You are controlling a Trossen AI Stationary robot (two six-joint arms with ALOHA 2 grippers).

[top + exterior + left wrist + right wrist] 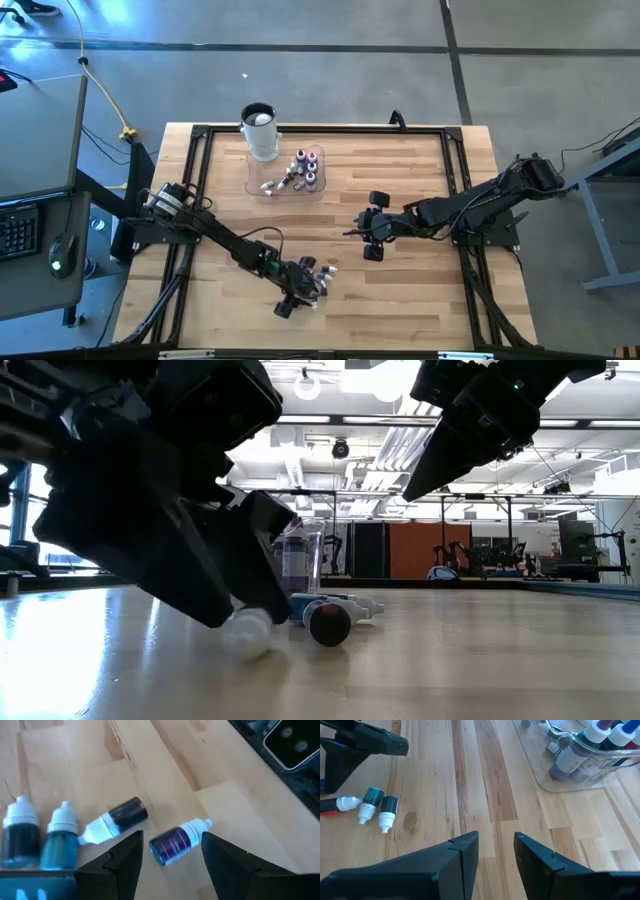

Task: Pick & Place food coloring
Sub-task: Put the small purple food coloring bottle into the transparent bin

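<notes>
Several food coloring bottles lie on the wood near the table's near edge (325, 272). In the left wrist view, a purple bottle (174, 843) lies on its side with its whitish tip pointing away, and a dark one (121, 817) and two bluish ones (62, 840) lie beside it. My left gripper (171, 840) is open, low over the table, with one finger on each side of the purple bottle and a gap to each. More bottles stand and lie in the clear tray (312, 186). My right gripper (372, 228) hovers open over the table's middle.
A tall white cup (260, 130) stands at the far edge beside the clear tray (555, 787). A black frame runs along the table's edges (450, 160). Bare wood lies between the two grippers and to the right of the loose bottles (379, 807).
</notes>
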